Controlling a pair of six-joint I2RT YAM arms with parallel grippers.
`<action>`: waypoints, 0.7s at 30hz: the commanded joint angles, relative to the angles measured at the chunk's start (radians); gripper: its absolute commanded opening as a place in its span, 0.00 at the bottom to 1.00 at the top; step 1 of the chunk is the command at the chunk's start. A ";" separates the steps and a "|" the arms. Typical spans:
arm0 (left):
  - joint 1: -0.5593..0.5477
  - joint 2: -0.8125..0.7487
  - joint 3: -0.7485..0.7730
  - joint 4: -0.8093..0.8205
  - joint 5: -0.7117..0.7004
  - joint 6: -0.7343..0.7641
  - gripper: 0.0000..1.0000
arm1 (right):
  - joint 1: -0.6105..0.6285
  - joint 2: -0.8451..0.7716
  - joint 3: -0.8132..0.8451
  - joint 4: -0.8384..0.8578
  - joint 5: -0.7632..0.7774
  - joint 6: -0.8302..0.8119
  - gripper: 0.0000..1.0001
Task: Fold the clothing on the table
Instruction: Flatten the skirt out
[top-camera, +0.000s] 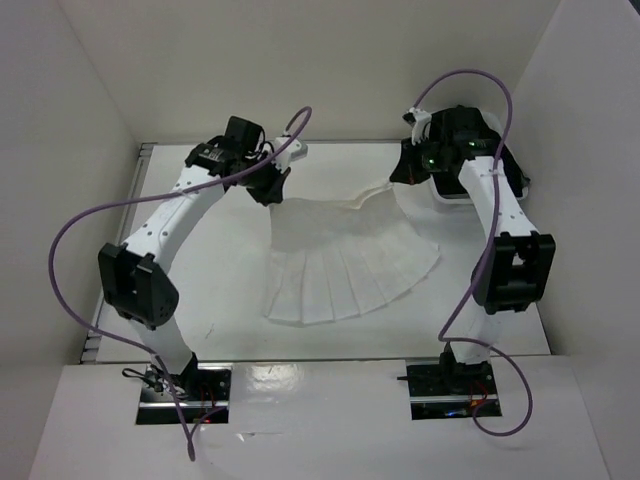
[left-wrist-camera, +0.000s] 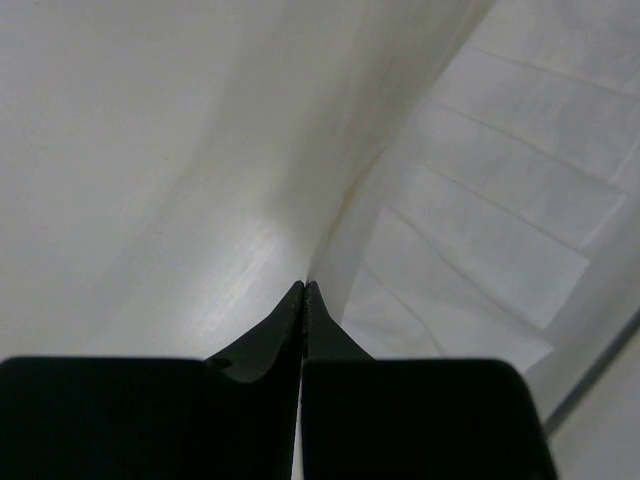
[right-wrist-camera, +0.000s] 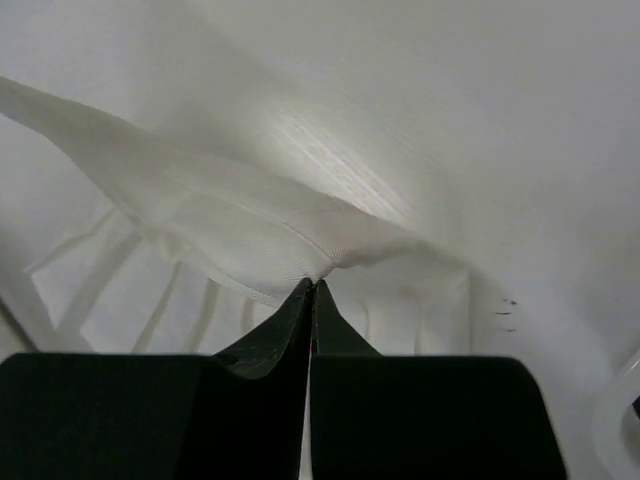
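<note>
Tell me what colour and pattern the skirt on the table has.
Plain white, with pleats fanning out toward the wide edge. The skirt shows best in the top view.

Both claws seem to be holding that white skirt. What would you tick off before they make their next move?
1. Left claw gripping the skirt: ok, jaws shut with fabric at the tips.
2. Right claw gripping the skirt: ok, shut on a bunched fold.
3. Rest of the skirt lying flat on the table: no, its upper part hangs raised from the claws.
4. Claws holding matching corners of the waistband: cannot tell.
5. Each claw holding all layers, not just one: cannot tell.
</note>
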 joint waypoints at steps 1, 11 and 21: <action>0.072 0.079 0.100 0.129 -0.019 0.026 0.00 | 0.024 0.072 0.050 0.161 0.141 0.029 0.00; 0.198 0.356 0.258 0.276 -0.114 -0.006 0.00 | 0.146 0.361 0.200 0.252 0.327 0.029 0.00; 0.248 0.423 0.283 0.423 -0.227 -0.139 0.86 | 0.212 0.694 0.734 0.276 0.546 0.190 0.07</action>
